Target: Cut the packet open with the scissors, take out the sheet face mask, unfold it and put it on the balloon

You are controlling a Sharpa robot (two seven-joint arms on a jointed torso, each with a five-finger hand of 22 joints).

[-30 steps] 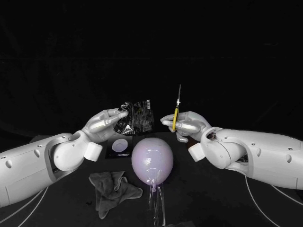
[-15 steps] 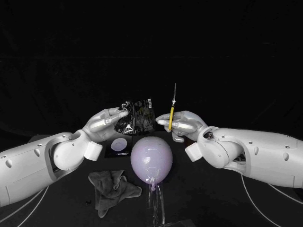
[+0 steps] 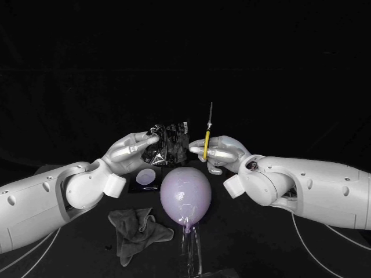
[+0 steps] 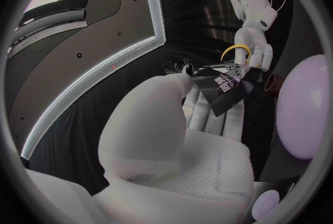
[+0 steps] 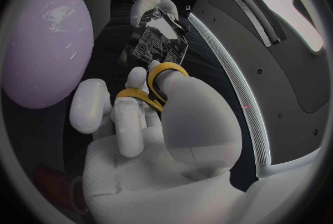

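Scissors [image 3: 207,136] nearer packet [image 3: 168,143] now

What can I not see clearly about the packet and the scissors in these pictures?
Yellow-handled metal scissors in the right robot hand: the head view shows the blades as one thin line, so open or closed is unclear.
Glossy black foil packet: any cut is too small to see in the head view; in the left wrist view the left robot hand covers the part it grips.

Glossy white left arm [image 3: 35,202] and right arm [image 3: 327,191], dotted with dark screw holes. Silver left hand [image 3: 132,149] and right hand [image 3: 223,152], palms textured white. Thin pale cables [image 3: 305,243] beneath.
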